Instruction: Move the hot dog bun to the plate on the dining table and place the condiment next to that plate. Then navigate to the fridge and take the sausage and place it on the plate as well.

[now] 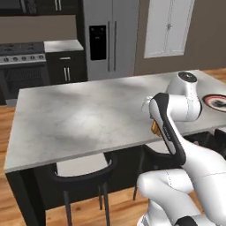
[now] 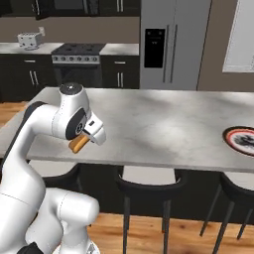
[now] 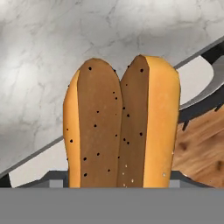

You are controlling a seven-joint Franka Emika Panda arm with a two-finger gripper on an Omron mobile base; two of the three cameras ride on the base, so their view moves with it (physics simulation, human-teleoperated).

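Up close, my hand view shows the hot dog bun point(image 3: 122, 127) split side up, clamped in the pincer point(image 2: 79, 143) above the marble counter point(image 1: 79, 114) edge. From the right base view I see the bun's end protruding, the plate point(image 2: 241, 140) far right, the fridge point(image 2: 171, 44) behind.

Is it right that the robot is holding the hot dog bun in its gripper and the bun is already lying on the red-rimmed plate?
Not quite. The gripper does hold the hot dog bun, but the bun isn't on the plate. The right base view shows it in the air at the dining table's near edge, far from the plate, which sits at the table's other end.
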